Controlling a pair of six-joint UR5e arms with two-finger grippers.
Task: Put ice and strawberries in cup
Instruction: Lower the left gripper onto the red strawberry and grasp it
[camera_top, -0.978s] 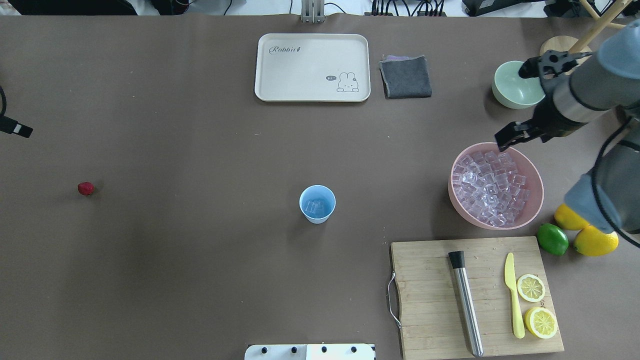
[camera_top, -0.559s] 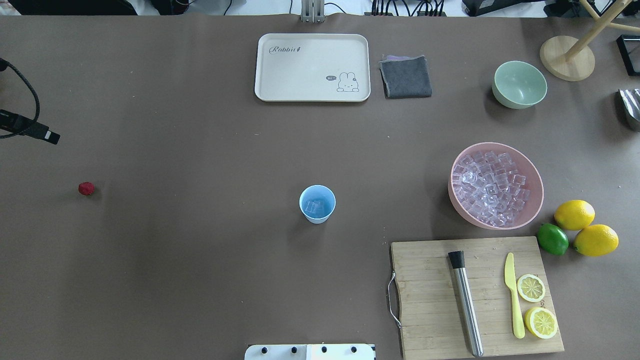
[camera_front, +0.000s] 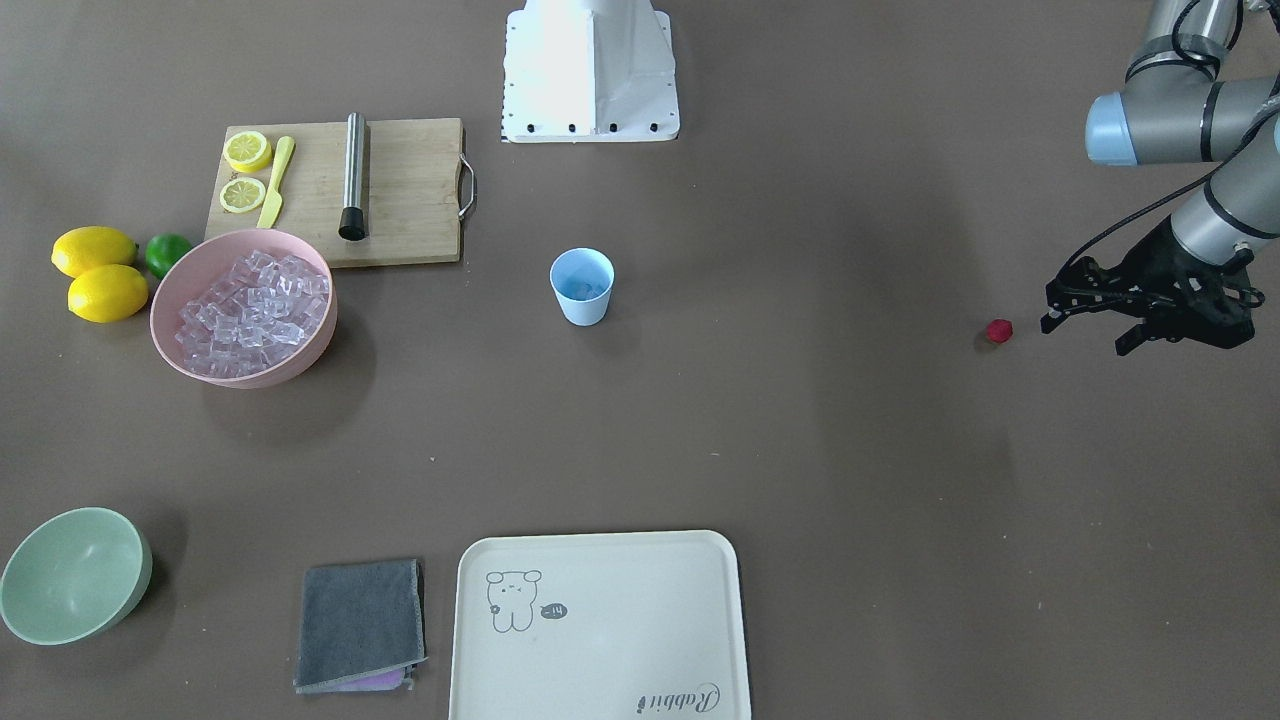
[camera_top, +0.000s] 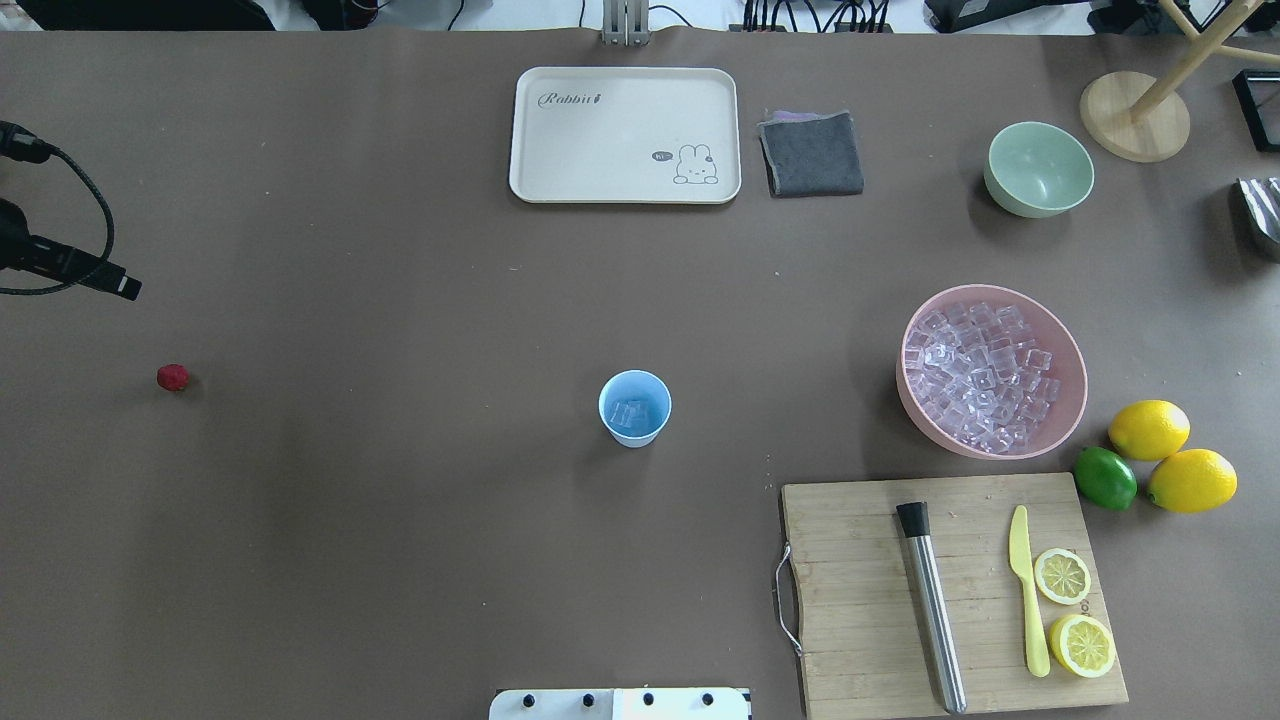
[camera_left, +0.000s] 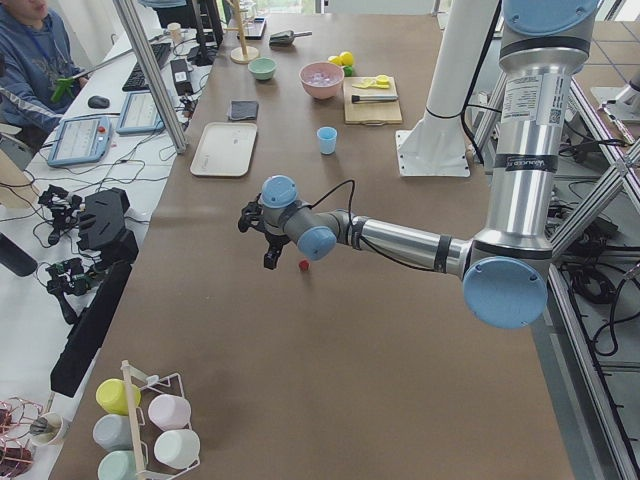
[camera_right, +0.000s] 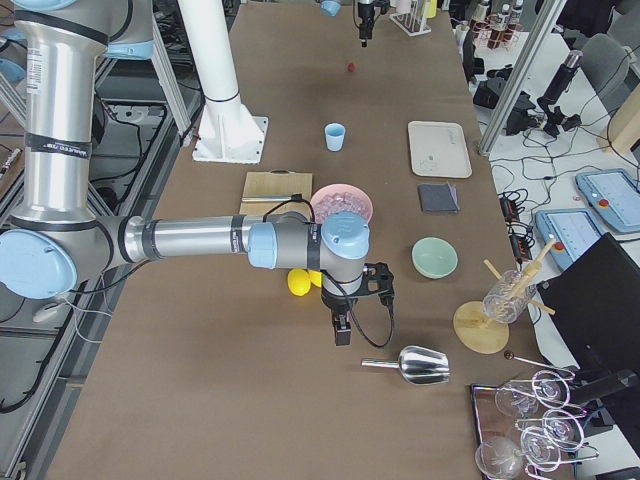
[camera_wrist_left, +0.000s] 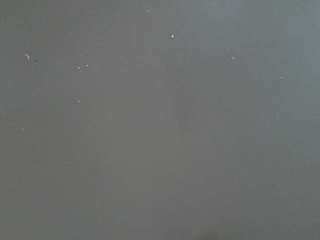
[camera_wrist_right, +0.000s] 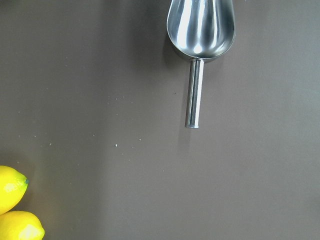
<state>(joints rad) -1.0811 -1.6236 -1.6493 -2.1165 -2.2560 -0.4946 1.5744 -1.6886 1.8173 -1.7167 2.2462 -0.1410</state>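
Hovered near one small red strawberry (camera_front: 999, 331) with left gripper (camera_front: 1085, 337) spread wide.
Counted one tapered plastic cup (camera_front: 582, 287), glassy ice (camera_front: 590, 290) inside; right gripper (camera_right: 343, 335) wide open.

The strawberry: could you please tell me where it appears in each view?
Front-facing: strawberry, right side.
Overhead: far left.
Exterior left: centre.
Exterior right: top centre, far end.
Both wrist views: not in them.
Shared landmark: the cup, mid-table in all four exterior views.

It was a robotics lab, not a kitchen. A seated operator (camera_left: 30, 55) worked at a side bench (camera_left: 25, 320) holding tablets (camera_left: 80, 138) and black hardware (camera_left: 100, 222). Aluminium framing (camera_left: 150, 80) flanked the brown table (camera_left: 300, 380).
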